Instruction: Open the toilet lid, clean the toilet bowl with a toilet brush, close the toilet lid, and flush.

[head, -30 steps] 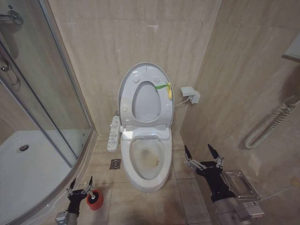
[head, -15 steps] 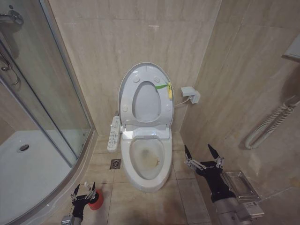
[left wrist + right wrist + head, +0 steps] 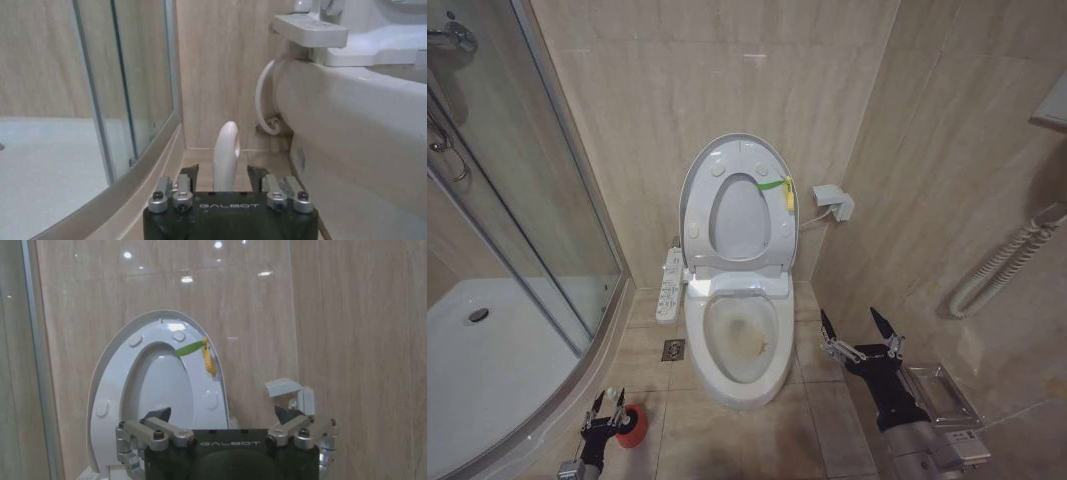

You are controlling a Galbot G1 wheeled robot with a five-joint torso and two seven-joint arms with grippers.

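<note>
1. I see the toilet lid (image 3: 732, 165) raised against the wall, the seat ring (image 3: 739, 222) up with it, and the stained toilet bowl (image 3: 745, 342) exposed.
2. My left pincer (image 3: 607, 402) sits low by the red holder (image 3: 633, 424), jaws spread around the toilet brush (image 3: 225, 155) handle without gripping it.
3. My right pincer (image 3: 859, 325) hangs wide and empty right of the bowl.

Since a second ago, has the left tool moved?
Yes. The left tool dropped lower and shifted right, closer to the red cup holder.
</note>
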